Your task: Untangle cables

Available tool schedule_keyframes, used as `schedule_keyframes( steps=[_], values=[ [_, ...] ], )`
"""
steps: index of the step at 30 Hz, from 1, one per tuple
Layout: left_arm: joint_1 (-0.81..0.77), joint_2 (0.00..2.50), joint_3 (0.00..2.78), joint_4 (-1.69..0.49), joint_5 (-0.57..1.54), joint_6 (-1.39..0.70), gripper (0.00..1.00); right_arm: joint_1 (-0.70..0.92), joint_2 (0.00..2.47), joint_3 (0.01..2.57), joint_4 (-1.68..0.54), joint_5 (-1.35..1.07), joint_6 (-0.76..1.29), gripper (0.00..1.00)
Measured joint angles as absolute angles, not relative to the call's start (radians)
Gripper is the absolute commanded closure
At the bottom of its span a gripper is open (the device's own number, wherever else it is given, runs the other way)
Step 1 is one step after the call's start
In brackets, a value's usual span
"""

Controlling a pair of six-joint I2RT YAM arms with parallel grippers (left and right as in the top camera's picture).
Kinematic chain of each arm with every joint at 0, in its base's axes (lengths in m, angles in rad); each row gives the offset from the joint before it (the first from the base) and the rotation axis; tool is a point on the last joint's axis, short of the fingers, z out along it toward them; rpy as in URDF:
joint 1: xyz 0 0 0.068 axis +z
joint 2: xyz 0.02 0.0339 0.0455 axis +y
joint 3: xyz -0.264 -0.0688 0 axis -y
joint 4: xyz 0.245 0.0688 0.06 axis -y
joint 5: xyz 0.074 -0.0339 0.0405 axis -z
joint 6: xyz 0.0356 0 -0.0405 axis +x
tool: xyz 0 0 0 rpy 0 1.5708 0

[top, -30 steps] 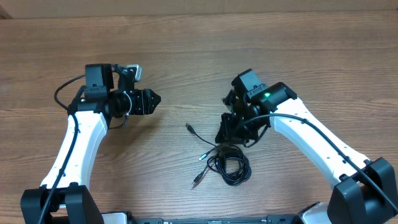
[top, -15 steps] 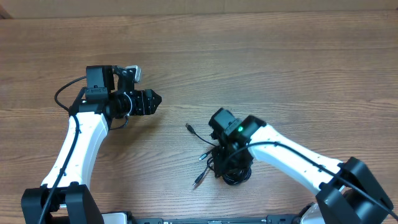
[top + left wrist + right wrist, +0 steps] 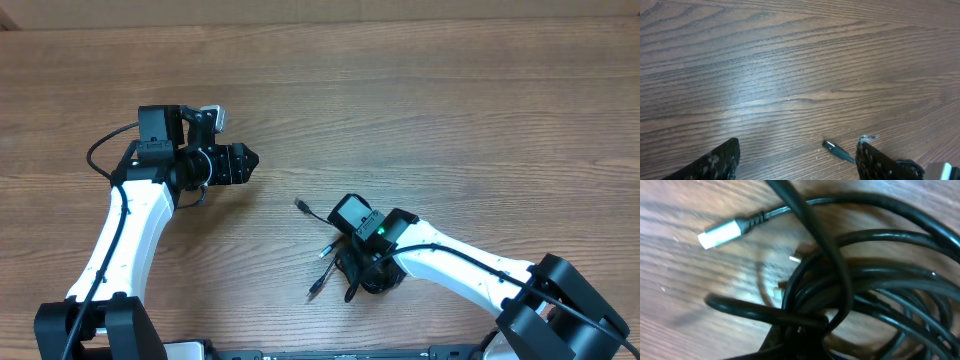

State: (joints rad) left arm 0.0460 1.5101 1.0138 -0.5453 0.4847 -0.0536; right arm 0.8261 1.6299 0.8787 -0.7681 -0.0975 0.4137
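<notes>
The wooden table (image 3: pixel 420 90) is open across its far half. The right arm (image 3: pixel 450 262) covers the cables (image 3: pixel 875 275) from the right; their left side lies unobstructed.

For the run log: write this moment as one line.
left gripper: open, away from cables | right gripper: shut, down in the cables, hold unclear | cables: tangled

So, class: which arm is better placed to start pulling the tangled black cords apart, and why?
Right. The right gripper sits shut in the bundle of thin black cables, strands seemingly pinched in its grip. The left gripper hangs open over the brown wooden table, well apart from that bundle.
</notes>
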Motion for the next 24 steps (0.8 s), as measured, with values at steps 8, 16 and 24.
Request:
schedule_keyframes(
  steps=[8,16,24],
  values=[
    [0.046,1.51,1.014,-0.545,0.485,-0.054,0.23,0.773,1.63,1.09,-0.863,-0.228,0.369,0.96],
    [0.048,1.51,1.014,-0.545,0.485,-0.054,0.2,0.56,1.63,1.192,-0.764,-0.638,0.315,0.96],
    [0.074,1.52,1.014,-0.542,0.54,-0.052,0.21,0.398,1.641,1.192,-0.626,-0.944,0.297,0.96]
  ],
)
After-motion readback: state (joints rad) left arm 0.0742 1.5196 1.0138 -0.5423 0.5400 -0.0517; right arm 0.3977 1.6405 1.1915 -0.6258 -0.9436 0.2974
